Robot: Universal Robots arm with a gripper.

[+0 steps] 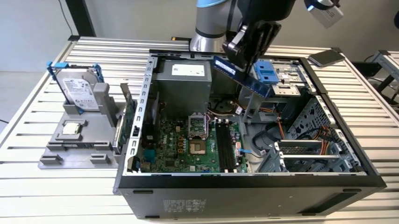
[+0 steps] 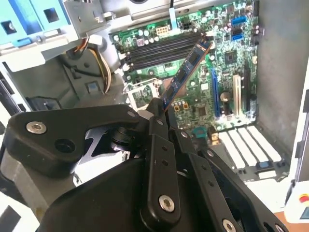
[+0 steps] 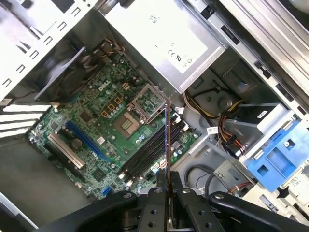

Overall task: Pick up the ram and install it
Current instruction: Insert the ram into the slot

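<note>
Ram (image 2: 186,73) | pinched by gripper (image 2: 158,116) over motherboard (image 2: 227,58) | second wrist view: flat side | first wrist view: edge-on

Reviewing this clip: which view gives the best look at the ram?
The second wrist view: the ram runs from the gripper out over the green board, its face showing lengthwise. The first wrist view has it edge-on, a thin line. The exterior view shows its blue face, partly covered by the gripper.

White label (image 1: 188,70) on power supply (image 1: 181,91); print illegible
</note>
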